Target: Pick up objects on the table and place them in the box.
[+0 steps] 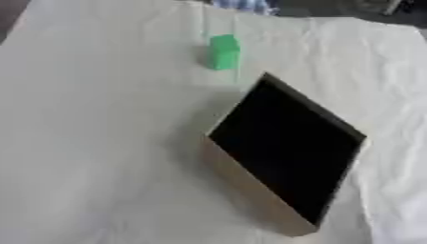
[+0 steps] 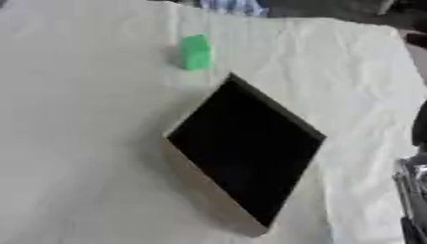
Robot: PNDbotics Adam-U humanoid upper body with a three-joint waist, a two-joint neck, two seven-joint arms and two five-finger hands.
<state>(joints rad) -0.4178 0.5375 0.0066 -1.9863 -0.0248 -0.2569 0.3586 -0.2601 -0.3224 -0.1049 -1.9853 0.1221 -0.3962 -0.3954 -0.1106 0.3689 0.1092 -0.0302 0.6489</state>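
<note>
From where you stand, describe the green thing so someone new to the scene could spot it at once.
Start at the box, the large tan-walled one with a dark inside, set cornerwise on the white-covered table. Look just past its far corner: the green block stands there alone, apart from the box. It is the only brightly coloured, small thing on the cloth.

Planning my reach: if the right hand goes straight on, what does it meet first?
Cannot tell its heading: the right hand barely shows at the edge. Toward the box, only bare cloth lies between, seemingly.
</note>
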